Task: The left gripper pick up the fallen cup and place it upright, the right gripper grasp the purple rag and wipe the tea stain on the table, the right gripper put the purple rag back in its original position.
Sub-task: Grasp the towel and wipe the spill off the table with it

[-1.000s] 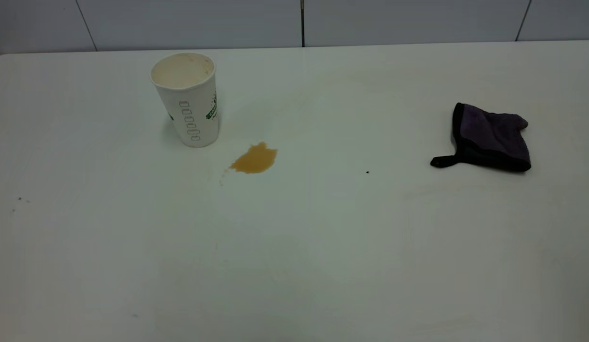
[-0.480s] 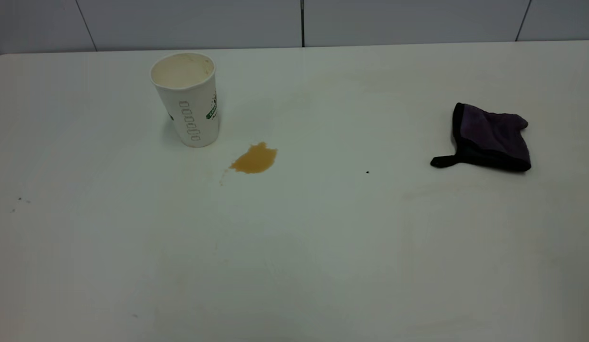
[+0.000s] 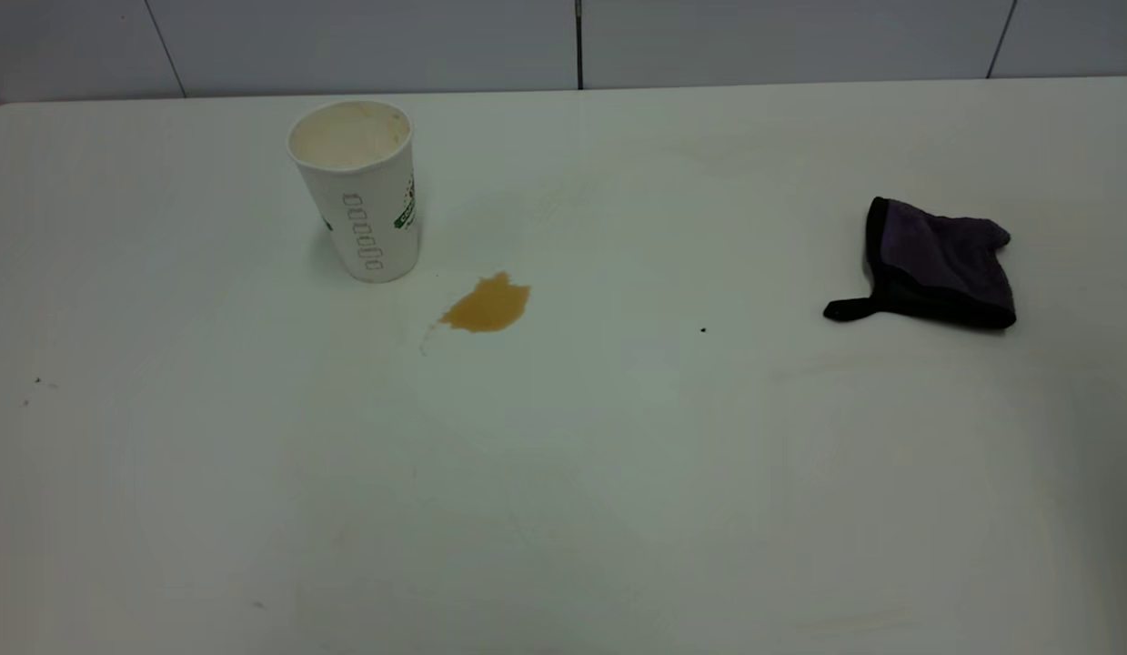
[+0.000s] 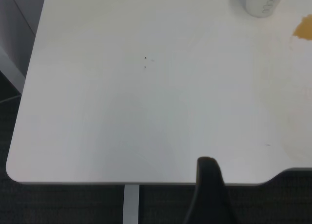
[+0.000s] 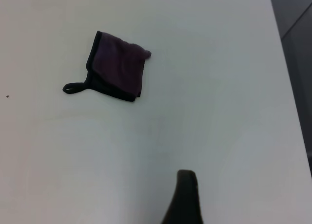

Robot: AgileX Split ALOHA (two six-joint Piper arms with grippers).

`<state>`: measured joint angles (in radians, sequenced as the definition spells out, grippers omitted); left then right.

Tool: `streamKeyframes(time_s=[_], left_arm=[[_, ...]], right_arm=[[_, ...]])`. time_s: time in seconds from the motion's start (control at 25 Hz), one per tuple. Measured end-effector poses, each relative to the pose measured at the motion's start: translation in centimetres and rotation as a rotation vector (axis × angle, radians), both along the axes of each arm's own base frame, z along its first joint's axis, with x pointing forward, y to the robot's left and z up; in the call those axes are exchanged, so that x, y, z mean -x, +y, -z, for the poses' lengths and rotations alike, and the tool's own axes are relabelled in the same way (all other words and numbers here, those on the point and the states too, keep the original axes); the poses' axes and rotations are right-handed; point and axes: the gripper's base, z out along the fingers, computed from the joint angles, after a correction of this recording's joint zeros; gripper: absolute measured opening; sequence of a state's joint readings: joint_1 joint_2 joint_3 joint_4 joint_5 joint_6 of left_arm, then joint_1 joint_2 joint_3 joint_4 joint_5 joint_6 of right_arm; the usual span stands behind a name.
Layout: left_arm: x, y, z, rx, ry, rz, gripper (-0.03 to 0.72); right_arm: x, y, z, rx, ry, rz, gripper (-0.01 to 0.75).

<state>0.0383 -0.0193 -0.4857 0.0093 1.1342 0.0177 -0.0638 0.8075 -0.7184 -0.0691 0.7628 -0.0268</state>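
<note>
My right end effector [image 5: 186,197] hung over the desk [image 3: 563,473], grip unreadable, rag [image 3: 936,262] ungrasped; cup [image 3: 358,191] upright, tea stain [image 3: 488,305] just beside it, unwiped.

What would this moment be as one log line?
cup upright | tea stain unwiped | purple rag untouched | both tools out of exterior view

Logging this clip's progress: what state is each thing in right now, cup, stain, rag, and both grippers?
Cup: upright on the table, empty, inside tea-stained.
Tea stain: unwiped, beside the cup's base.
Purple rag: lying crumpled on the table's right side, not grasped.
Left gripper: at the table's near edge, holding nothing; only one fingertip shows.
Right gripper: above bare table short of the rag, holding nothing; only one fingertip shows.
</note>
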Motion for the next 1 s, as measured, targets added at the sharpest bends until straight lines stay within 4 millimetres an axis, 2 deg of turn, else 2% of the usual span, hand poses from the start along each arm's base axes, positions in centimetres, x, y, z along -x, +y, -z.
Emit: streamKeyframes(time_s=[0.16,0.32,0.48,0.64,0.84,1.0], left_arm=[[0.0,0.0,0.0,0.000,0.000,0.000,0.557],[0.0,0.0,0.0,0.000,0.000,0.000,0.557],[0.0,0.0,0.0,0.000,0.000,0.000,0.557],[0.0,0.0,0.0,0.000,0.000,0.000,0.557],[0.0,0.0,0.0,0.000,0.000,0.000,0.557],[0.0,0.0,0.0,0.000,0.000,0.000,0.557]], right_arm=[[-6.0,-0.3,2.5,-0.007,0.111,-0.008,0.725],[-11.8,-0.6,6.3,-0.021,0.236,-0.014,0.725],[-17.1,-0.5,10.7,-0.028,0.342,-0.049,0.720],[-21.8,0.7,15.5,-0.021,0.434,-0.095,0.715],[-26.4,2.8,21.5,-0.011,0.524,-0.158,0.712],[-29.0,4.4,24.6,0.000,0.551,-0.195,0.711]])
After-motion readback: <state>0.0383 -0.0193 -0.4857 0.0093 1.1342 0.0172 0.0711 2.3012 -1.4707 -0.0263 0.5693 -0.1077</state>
